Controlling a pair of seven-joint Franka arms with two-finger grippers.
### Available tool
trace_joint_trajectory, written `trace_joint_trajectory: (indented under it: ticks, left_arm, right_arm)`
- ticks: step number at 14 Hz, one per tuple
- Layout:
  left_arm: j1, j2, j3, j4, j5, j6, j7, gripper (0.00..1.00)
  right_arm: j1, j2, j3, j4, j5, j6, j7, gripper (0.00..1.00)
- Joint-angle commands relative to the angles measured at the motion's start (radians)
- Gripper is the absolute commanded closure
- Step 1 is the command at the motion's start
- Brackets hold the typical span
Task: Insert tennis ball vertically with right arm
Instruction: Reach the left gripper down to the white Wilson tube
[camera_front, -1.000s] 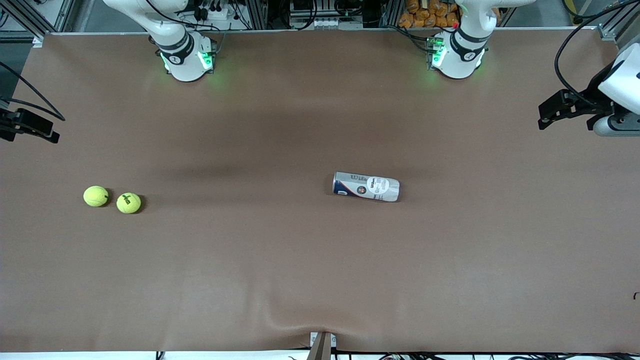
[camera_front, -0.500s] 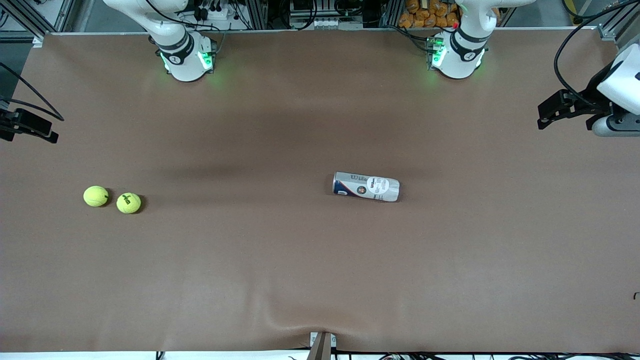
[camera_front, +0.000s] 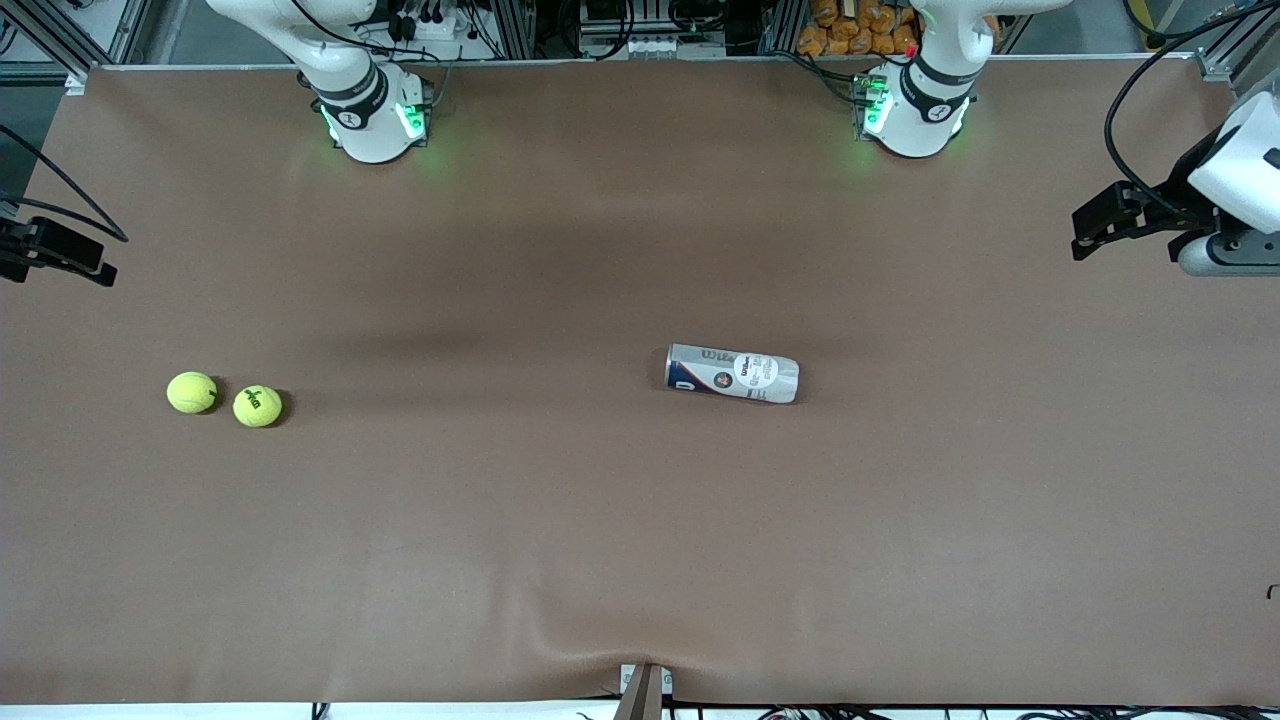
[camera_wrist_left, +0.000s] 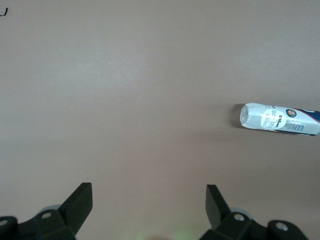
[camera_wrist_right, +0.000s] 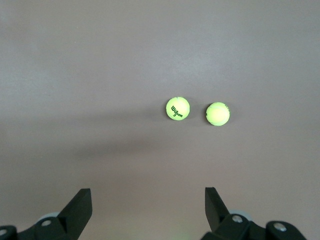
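A wide brown surface (camera_front: 640, 560) is seen, and its edge nearest the front camera is left bare apart from a small bracket (camera_front: 645, 688) at the middle of that edge.

Farther in, roughly midway between the near and the top edge, two yellow-green tennis balls (camera_front: 257, 406) are found toward the right arm's end of the surface. They lie side by side, close together but not touching; the one with dark lettering (camera_wrist_right: 178, 108) is placed slightly nearer to the front camera and closer to the middle of the surface, while the plainer ball (camera_front: 191, 392) is set closer to the end edge.

At about the same depth, near the centre of the surface, a tennis ball can (camera_front: 732, 373) is laid on its side, its long axis running along the length of the surface. It is well apart from the balls. In the left wrist view its clear end (camera_wrist_left: 246, 114) is turned toward that camera.

The right claw (camera_wrist_right: 145, 207) is held in the air over the surface at the right arm's end edge, its fingers (camera_wrist_right: 80, 207) spread wide and nothing between them; the two balls are seen below it.

The left claw (camera_wrist_left: 148, 206) is held over the left arm's end edge, likewise spread and empty.

At the top edge, both arm bases (camera_front: 372, 118) are mounted, green lights showing on each.
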Motion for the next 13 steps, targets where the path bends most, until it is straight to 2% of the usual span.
trace_joint_trajectory:
  ticks: [1, 3, 9, 13]
  left_arm:
    - [-0.01, 0.015, -0.007, 0.008, -0.008, -0.015, -0.002, 0.0]
    - [-0.029, 0.035, -0.012, 0.009, -0.01, -0.015, 0.012, 0.0]
    - [-0.262, 0.145, -0.022, 0.01, 0.007, -0.012, 0.014, 0.0]
    - [-0.447, 0.25, -0.024, 0.007, 0.123, -0.012, 0.079, 0.0]
  right_arm:
    - [-0.009, 0.001, 0.008, 0.008, 0.016, -0.011, 0.01, 0.0]
    - [-0.014, 0.001, 0.008, 0.008, 0.032, -0.011, 0.01, 0.0]
    - [-0.015, 0.001, 0.008, 0.006, 0.032, -0.017, 0.01, 0.0]
    - [-0.015, 0.002, 0.008, 0.006, 0.032, -0.017, 0.01, 0.0]
